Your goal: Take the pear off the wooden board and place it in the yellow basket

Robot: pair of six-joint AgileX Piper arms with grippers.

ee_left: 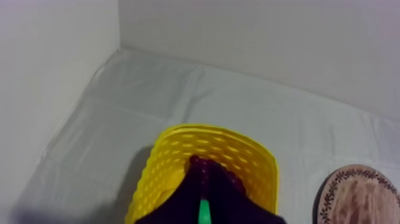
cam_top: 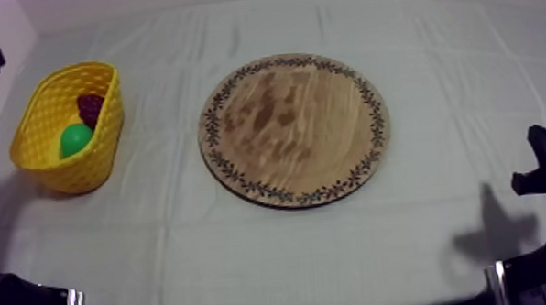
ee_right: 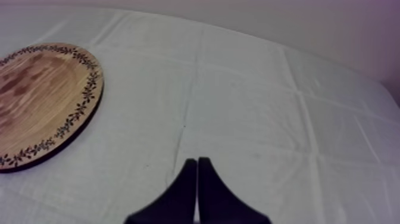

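Pear (cam_top: 76, 140) in yellow basket (cam_top: 67, 173), 9 o'clock. Left gripper (ee_left: 202, 184), right gripper (ee_right: 197, 173): closed, empty. Expect light, slick plastic; grasp its belly.

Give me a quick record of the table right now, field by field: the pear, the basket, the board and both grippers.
pear: lying in the basket, next to the grapes
basket: upright, left of the board
board: flat on the cloth, nothing on it
left gripper: above the basket, fingers together, holding nothing
right gripper: over bare cloth right of the board, fingers together
task status: the pear is off the board and in the basket, so it looks done
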